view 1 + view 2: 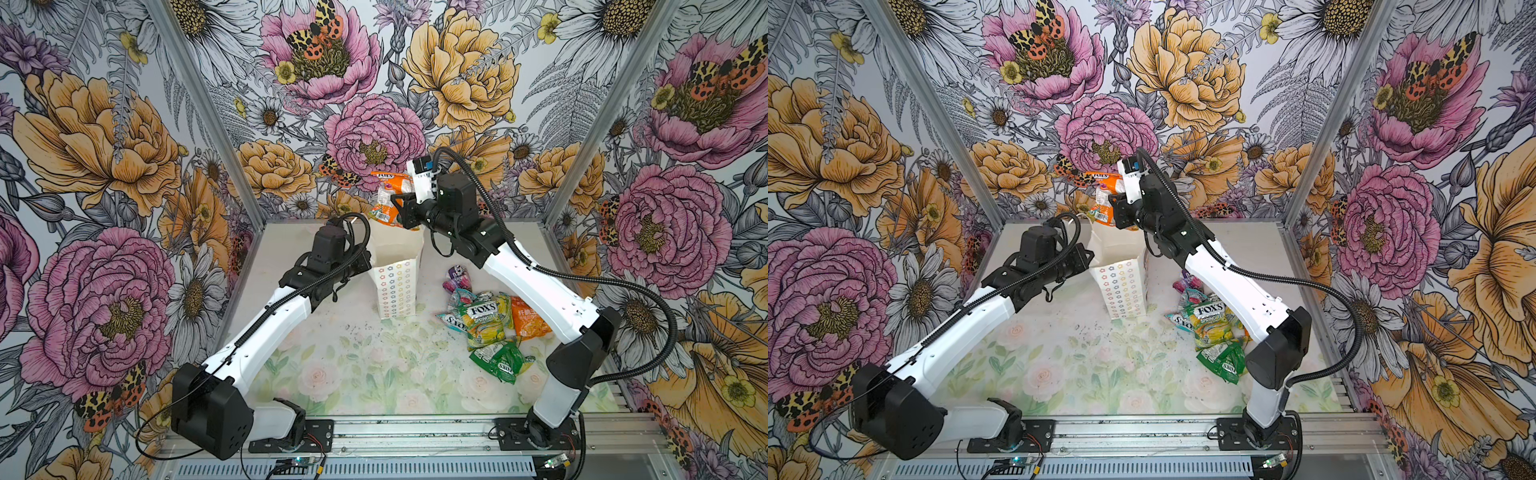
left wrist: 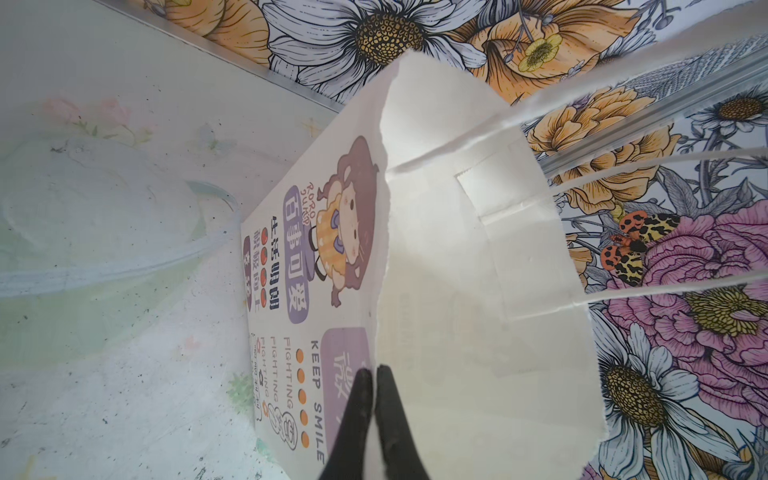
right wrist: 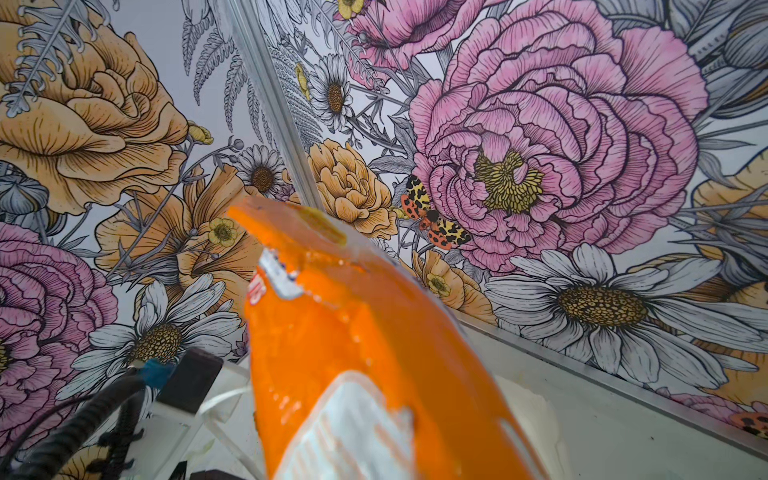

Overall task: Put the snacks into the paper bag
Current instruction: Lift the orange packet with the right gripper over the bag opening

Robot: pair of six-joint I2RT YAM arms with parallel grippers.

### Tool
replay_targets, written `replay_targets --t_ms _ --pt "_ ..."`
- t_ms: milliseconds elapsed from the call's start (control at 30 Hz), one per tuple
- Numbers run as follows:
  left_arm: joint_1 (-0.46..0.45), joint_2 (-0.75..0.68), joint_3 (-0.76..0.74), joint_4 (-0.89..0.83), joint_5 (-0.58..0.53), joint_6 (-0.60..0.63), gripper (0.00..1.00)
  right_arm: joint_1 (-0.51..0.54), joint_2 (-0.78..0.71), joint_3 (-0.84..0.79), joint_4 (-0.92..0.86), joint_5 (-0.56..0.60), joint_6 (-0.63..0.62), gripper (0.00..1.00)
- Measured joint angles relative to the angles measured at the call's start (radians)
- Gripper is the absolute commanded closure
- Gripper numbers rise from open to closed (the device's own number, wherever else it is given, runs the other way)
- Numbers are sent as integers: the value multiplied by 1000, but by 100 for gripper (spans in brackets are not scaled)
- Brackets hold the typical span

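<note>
One crinkly orange FOX'S packet (image 1: 387, 183) hangs clamped in my right tool (image 1: 398, 198) over the tall white paper bag (image 1: 397, 286) toward the tabletop's (image 1: 332, 374) far edge, its rim pinched by my left tool (image 2: 375, 376); next, I'd lower and release.

both arms are showing glossy white shells between matte black joint housings: the left arm (image 1: 266, 328) and the right arm (image 1: 536, 286). a black ribbed hose (image 1: 673, 328) is running along each one. small dark screw holes (image 1: 575, 305) are dotting the white shell, and round holes are dotting the left shoulder housing (image 1: 208, 411). black base plates (image 1: 511, 432) are carrying thin red wires (image 1: 313, 441). the right wrist is wearing a white camera mount (image 1: 424, 170) with a blue patch. the left gripper (image 2: 376, 374) is showing two smooth, black, tapered fingers (image 2: 359, 403).
</note>
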Motion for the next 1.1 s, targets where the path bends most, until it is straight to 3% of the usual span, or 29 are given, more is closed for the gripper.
replay_targets --t_ms 567,1100 --pt "2 10 -3 18 -4 -17 100 43 19 -134 66 209 22 100" --pt "8 10 -5 18 -15 -17 100 44 19 -151 -10 250 -100 100"
